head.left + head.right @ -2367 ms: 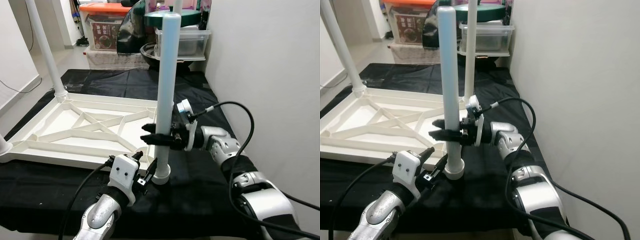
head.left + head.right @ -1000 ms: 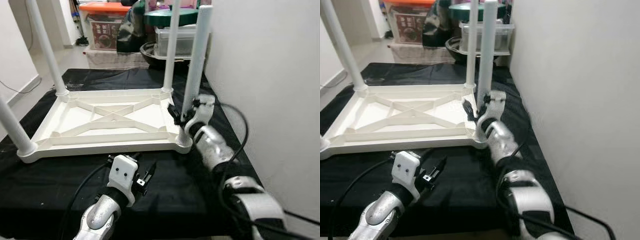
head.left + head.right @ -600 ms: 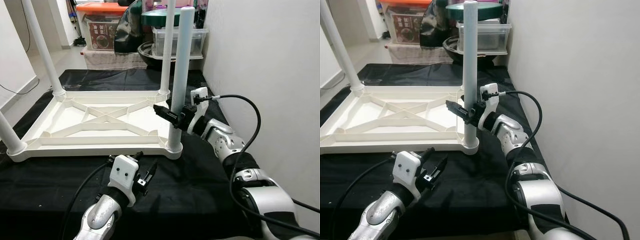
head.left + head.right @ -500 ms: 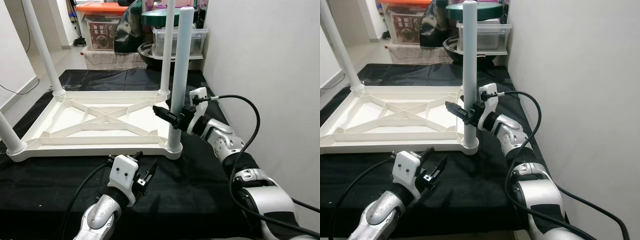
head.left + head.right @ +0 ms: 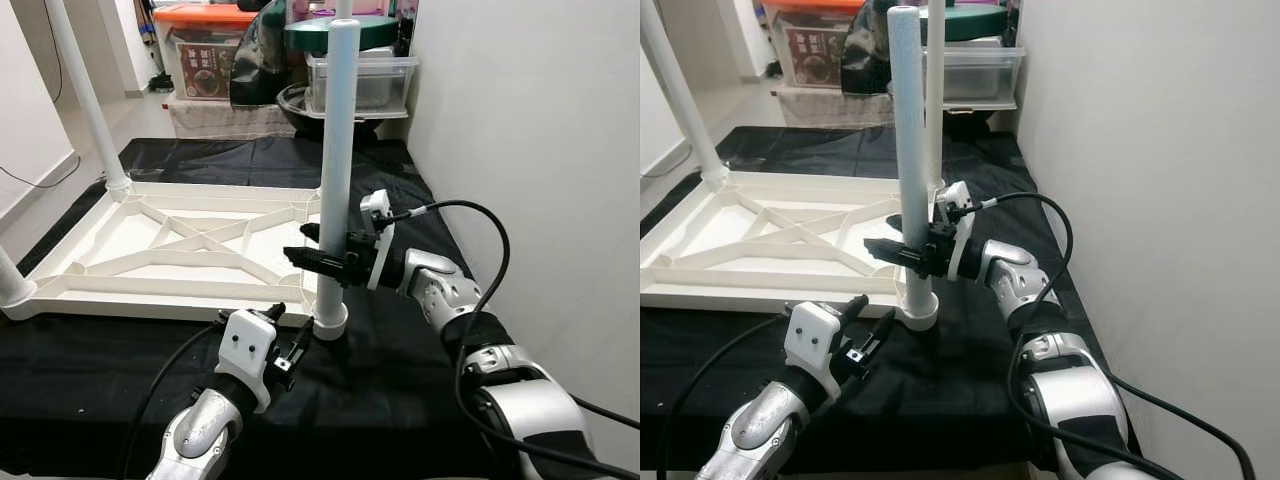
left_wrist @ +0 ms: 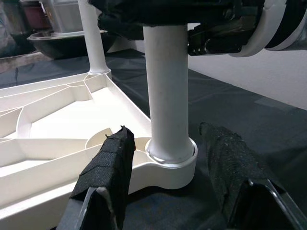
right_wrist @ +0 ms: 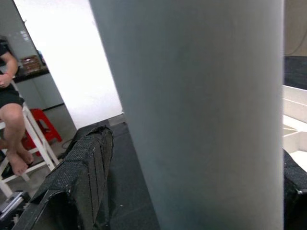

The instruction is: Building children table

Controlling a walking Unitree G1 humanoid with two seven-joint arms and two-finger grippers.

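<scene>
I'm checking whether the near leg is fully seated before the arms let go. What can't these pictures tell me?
- Joint depth: left wrist view, the socket collar hides the near leg's end.
- Right gripper contact: the leg fills the right wrist view, covering the pads.
- Far leg: top cut off by the left eye view's edge.
- Left gripper: jaws open beside the socket.

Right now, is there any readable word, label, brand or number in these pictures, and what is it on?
No text can be read.
The dark printed label on the orange-lidded clear plastic storage box is too small and blurred to read.
The upturned white plastic table carries no visible markings.
</scene>
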